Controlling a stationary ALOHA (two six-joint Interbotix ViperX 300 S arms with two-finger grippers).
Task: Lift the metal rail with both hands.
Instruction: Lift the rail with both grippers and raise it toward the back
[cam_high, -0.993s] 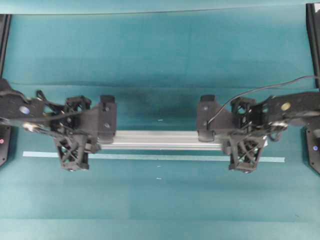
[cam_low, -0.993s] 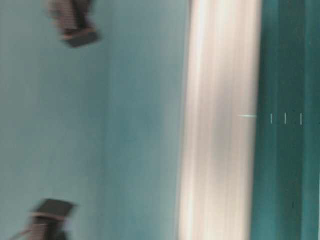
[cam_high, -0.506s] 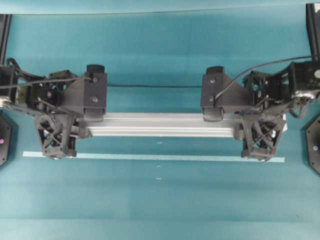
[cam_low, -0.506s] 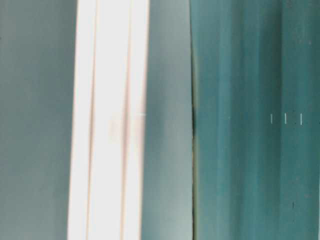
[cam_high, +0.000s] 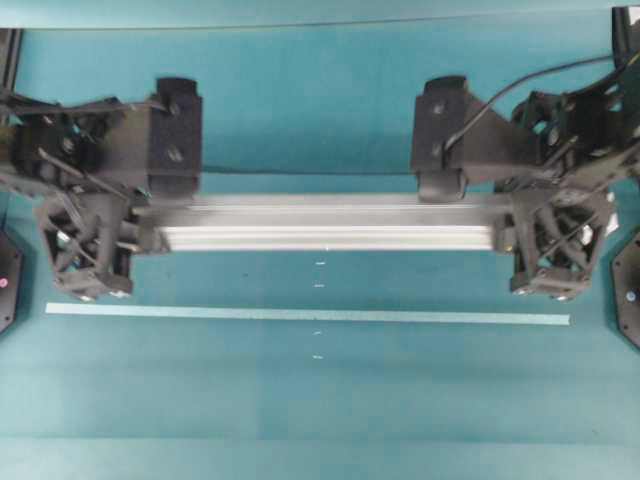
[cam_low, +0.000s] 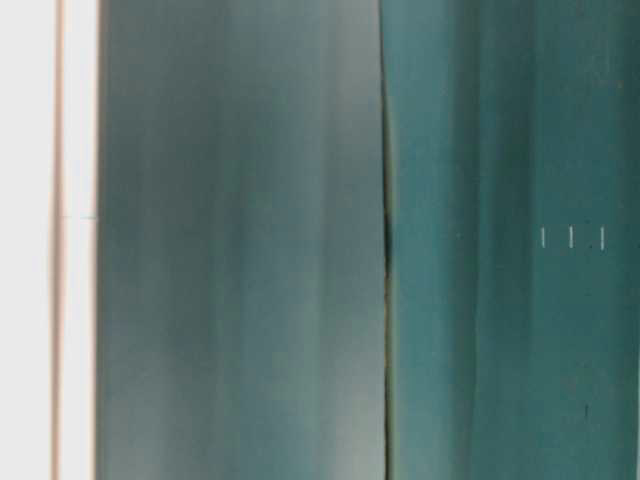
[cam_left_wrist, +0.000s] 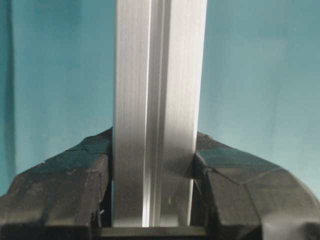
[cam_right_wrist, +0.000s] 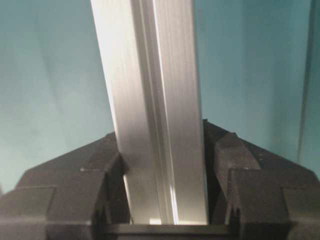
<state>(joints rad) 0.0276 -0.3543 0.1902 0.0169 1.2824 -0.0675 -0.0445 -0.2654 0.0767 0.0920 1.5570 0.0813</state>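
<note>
the left gripper (cam_left_wrist: 152, 220) is clamped on the metal rail (cam_left_wrist: 157, 115): 1 black finger (cam_left_wrist: 55, 195) presses each side face, and the bar runs straight out from between the jaws. the right gripper (cam_right_wrist: 167, 215) is clenched on the opposite end of the rail in the same manner, its fingers (cam_right_wrist: 265, 195) flanking the grooved faces. in the overhead view both arms reach in from the sides, wrists bent downward, gripping the 2 ends of the rail, which spans level between the jaws. beyond the jaws lies a pale-green tape strip (cam_high: 300, 314) on the teal table (cam_high: 320, 420), well apart from the rail.
</note>
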